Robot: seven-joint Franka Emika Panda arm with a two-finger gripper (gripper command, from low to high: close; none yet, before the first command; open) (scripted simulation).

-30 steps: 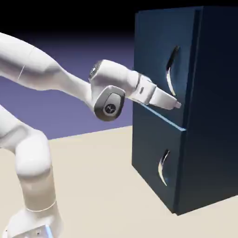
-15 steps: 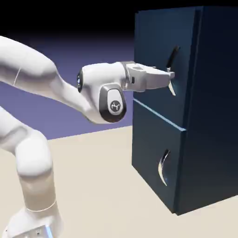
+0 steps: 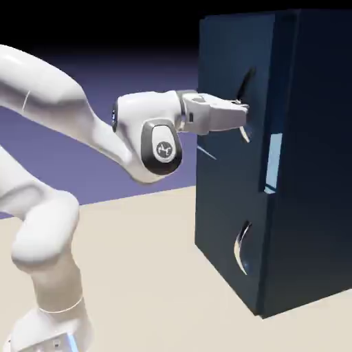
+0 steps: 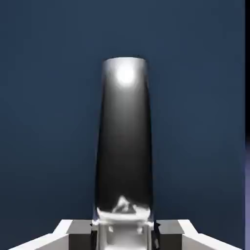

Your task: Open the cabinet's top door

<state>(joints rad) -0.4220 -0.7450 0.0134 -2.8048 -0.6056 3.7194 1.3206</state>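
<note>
Exterior view: my gripper (image 3: 245, 110) grips the upper handle (image 3: 247, 122); ahead of it, the top door (image 3: 230, 75) of the cabinet (image 3: 316, 158) stands slightly ajar. I judge opening underway; next, keep pulling back, swinging with the door. Beyond its edge, a gap shows light-blue shelf (image 3: 274, 159).

Hand view: handle between my fingertips, door panel close ahead, its edge rightward.

Dark navy top door (image 3: 230, 55) slightly ajar, its curved silver handle (image 3: 246, 127) upright.

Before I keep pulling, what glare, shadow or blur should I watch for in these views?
Hand view: bright round glare near the far end of the handle, its middle nearly black; no obvious blur. Exterior view: right-hand side of the cabinet sunk in deep shadow, lower handle glinting.
</note>
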